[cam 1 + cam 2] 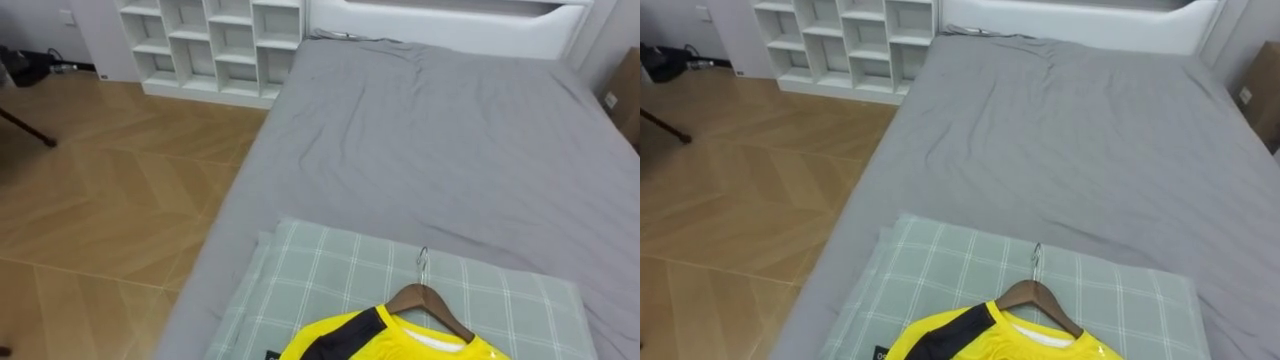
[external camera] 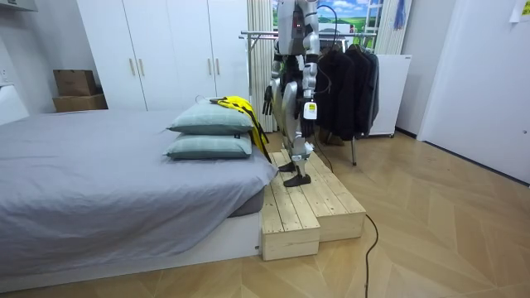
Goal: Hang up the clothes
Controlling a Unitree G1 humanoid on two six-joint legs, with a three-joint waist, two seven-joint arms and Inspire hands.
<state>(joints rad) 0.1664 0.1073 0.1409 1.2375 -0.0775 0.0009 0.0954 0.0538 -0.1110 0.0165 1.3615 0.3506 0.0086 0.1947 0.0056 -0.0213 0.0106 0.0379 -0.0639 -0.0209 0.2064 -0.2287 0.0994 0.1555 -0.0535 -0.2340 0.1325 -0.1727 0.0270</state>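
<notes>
Pickup step: shirt [image 1: 380, 338] on hanger [image 1: 432, 299] lies on pillow [image 1: 320, 268], frame bottom. Left robot hand [image 2: 309, 113] and right robot hand [image 2: 269, 99] hang down (both open). Next: grab hanger, turn to rack [image 2: 261, 35].

One yellow shirt [image 1: 365, 340] and one wooden hanger [image 1: 432, 302] with one metal hook [image 1: 423, 263]. Two checked pillows, an upper pillow [image 2: 211, 121] and a lower pillow [image 2: 211, 147], on one bed [image 1: 450, 140]. One white shelf unit [image 1: 215, 45]. One white wardrobe [image 2: 157, 50]. Two cardboard boxes [image 2: 74, 83]. One clothes rack [image 2: 263, 35] with several dark garments [image 2: 344, 87], too bunched to count. One wooden platform [image 2: 306, 203] of two steps.
</notes>
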